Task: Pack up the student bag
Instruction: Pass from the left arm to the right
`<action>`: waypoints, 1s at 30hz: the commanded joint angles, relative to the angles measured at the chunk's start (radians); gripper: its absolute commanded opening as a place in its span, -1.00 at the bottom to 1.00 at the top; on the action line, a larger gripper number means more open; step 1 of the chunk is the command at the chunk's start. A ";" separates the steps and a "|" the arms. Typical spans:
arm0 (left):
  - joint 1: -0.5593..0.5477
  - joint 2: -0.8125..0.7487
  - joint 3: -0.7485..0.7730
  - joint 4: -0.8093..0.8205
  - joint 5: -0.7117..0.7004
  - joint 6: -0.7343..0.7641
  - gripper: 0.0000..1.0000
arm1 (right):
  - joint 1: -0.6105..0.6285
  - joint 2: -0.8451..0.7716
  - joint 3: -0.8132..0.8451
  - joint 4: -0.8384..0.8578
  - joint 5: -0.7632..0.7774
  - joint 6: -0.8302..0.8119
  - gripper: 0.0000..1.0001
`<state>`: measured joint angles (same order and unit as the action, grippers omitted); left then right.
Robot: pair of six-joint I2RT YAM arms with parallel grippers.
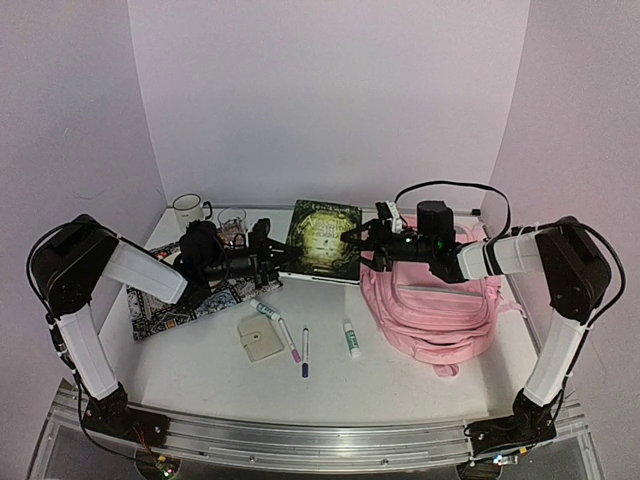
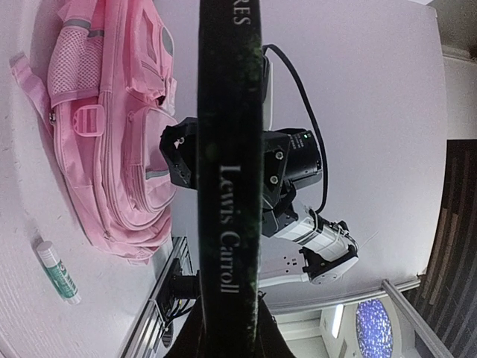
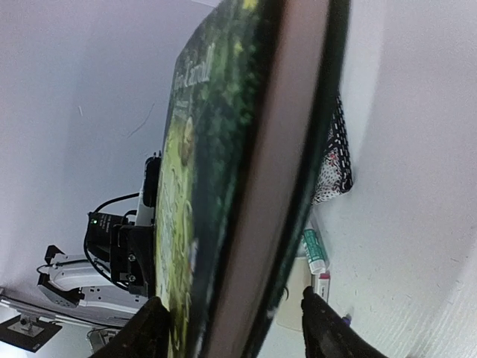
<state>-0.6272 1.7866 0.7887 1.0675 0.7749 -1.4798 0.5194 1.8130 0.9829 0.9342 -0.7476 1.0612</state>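
Green book [image 1: 322, 238] hangs between 2 grippers.
Left gripper [image 1: 272, 262] pinches the spine tight; right gripper [image 1: 362, 240] straddles the page edge, grip unclear. Bag [image 1: 440, 315] lies just below the right jaws. If the left releases early, the book may drop.

The backpack [image 1: 440, 315] lies on the table [image 1: 200, 375] just to the right of the book [image 1: 322, 238], a little nearer to the arms. To the left of the book stand a glass [image 1: 232, 222] and, further left, a mug [image 1: 188, 210], with a cloth [image 1: 175, 308] before them. Before the book lie two pens [image 1: 305, 354], with a glue stick [image 1: 351, 340] to their right and a wallet [image 1: 260, 338] to their left.
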 commanded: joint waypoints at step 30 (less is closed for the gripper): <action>-0.152 -0.075 -0.106 0.212 -0.405 -0.005 0.53 | 0.184 -0.219 -0.151 0.446 0.652 0.248 -1.00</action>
<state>-0.7638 1.7344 0.6701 1.1970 0.4276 -1.4729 0.6856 1.6550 0.8304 1.1243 -0.2223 1.2748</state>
